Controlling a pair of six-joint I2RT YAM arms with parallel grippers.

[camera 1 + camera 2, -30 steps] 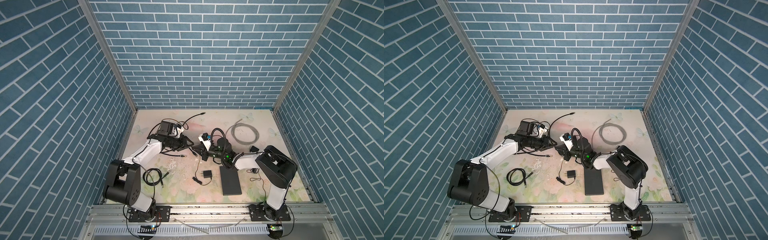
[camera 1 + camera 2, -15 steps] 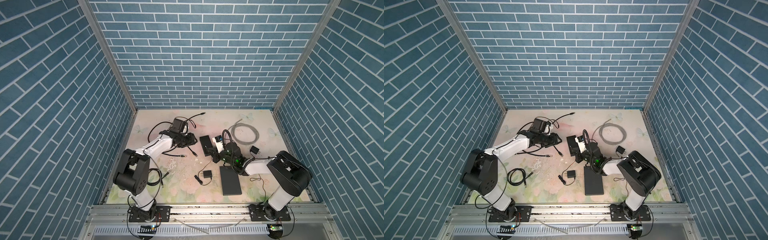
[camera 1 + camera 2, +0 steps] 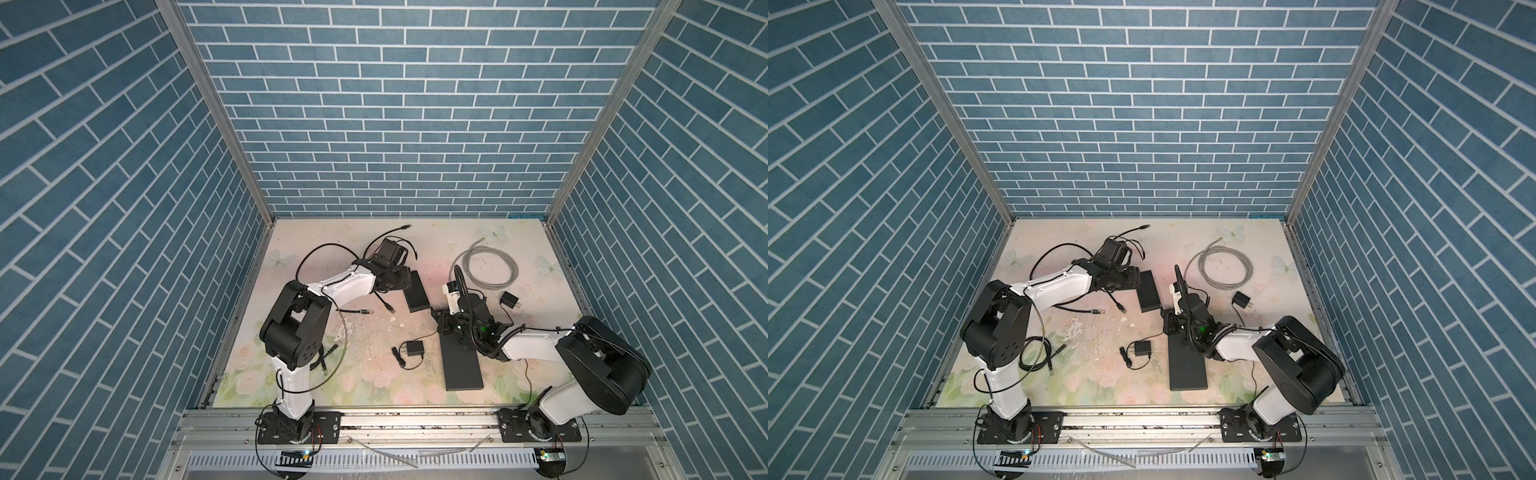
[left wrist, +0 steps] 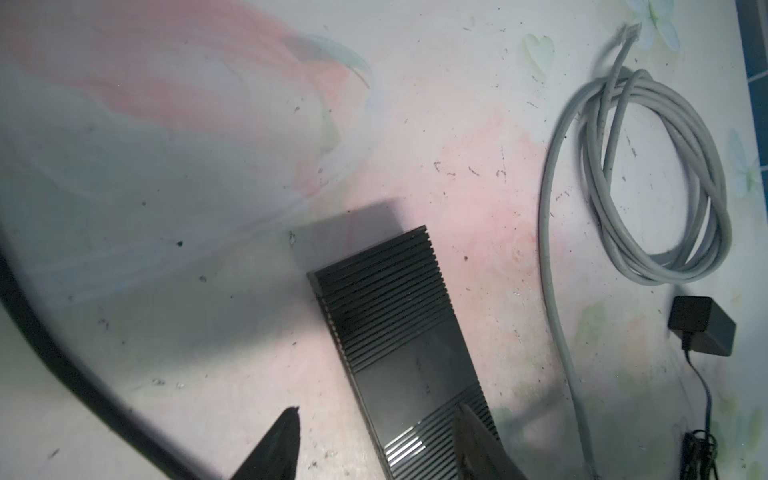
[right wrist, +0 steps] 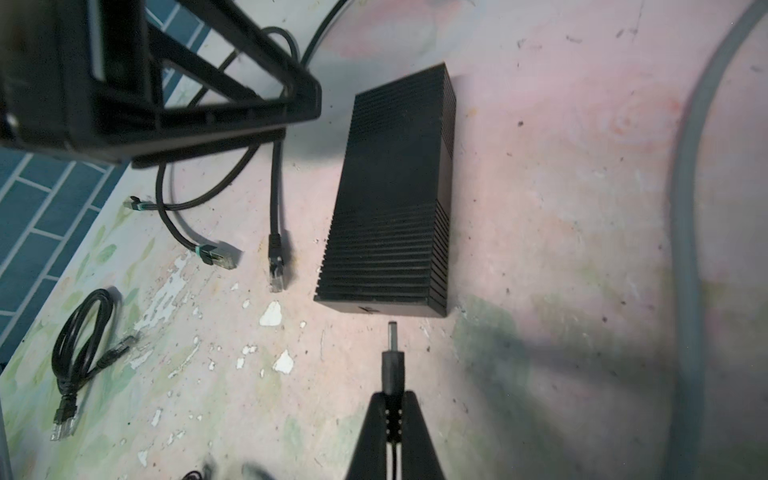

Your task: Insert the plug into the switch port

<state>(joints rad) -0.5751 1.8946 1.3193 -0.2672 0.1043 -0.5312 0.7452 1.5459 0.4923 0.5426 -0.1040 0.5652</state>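
The switch point(image 3: 417, 292) point(image 3: 1149, 295) is a small black ribbed box lying flat mid-table. In the right wrist view my right gripper point(image 5: 392, 401) is shut on the black barrel plug point(image 5: 392, 365). The plug's metal tip points at the near end face of the switch point(image 5: 395, 195), a short gap away. The port itself I cannot make out. My left gripper point(image 4: 378, 409) is open at the far end of the switch point(image 4: 399, 332), one finger beside it and one over its far edge. In both top views the left gripper point(image 3: 405, 279) and right gripper point(image 3: 437, 318) flank the switch.
A grey coiled cable point(image 3: 490, 266) and a black adapter point(image 3: 509, 300) lie behind the right arm. A long flat black box point(image 3: 462, 365) sits under the right wrist. A small adapter with a thin cord point(image 3: 414, 347) lies in front. Black network cables point(image 5: 274, 249) trail left of the switch.
The left arm has swung right to the switch's far end and its jaws have widened. The right gripper, still holding the plug, has drawn back to the right and now faces the switch's near end.
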